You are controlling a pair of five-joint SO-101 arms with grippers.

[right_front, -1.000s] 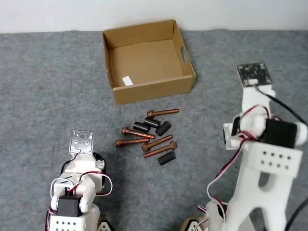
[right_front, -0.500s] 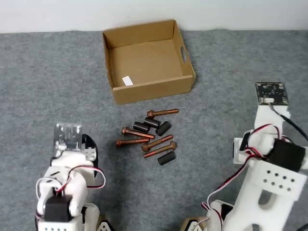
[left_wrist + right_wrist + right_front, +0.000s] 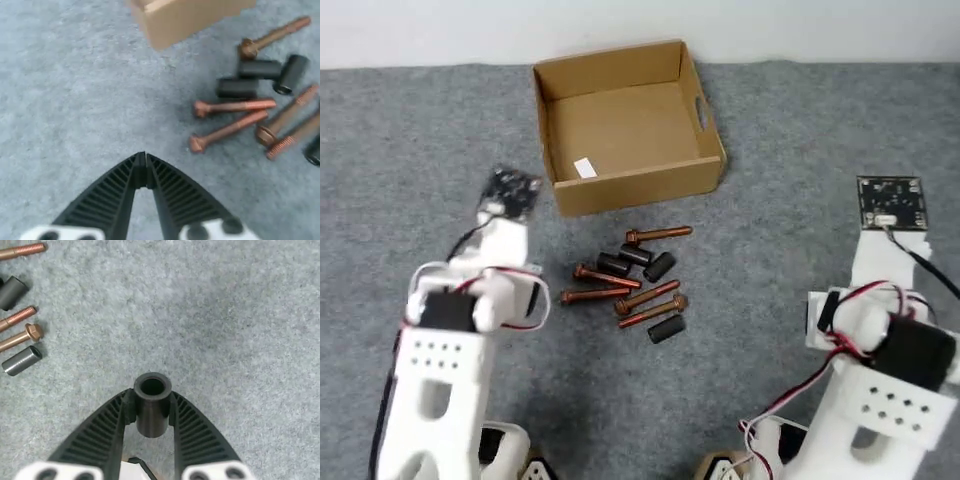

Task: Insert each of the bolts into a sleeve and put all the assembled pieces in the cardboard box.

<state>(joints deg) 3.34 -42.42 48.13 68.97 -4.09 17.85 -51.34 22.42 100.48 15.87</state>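
Several copper bolts (image 3: pixel 650 297) and several black sleeves (image 3: pixel 636 255) lie in a loose pile on the grey carpet, in front of the cardboard box (image 3: pixel 558 150). My right gripper (image 3: pixel 151 400) is shut on one black sleeve (image 3: pixel 152 412), bore facing outward, over bare carpet to the right of the pile. My left gripper (image 3: pixel 145 162) is shut with nothing in it. It points at bare carpet left of the bolts (image 3: pixel 227 131), close to the box's front corner (image 3: pixel 175 22). In the high view the left arm (image 3: pixel 485 270) stands left of the pile and the right arm (image 3: pixel 880 300) right of it.
The box holds a small white label (image 3: pixel 585 168) and has a hand slot in its right wall (image 3: pixel 701 112). Grey carpet (image 3: pixel 770 200) stretches between the pile and the right arm. A pale wall edge runs behind the box.
The left arm has swung forward from the near edge toward the box's front left corner. The right arm has drawn back and to the right, then nearly stopped.
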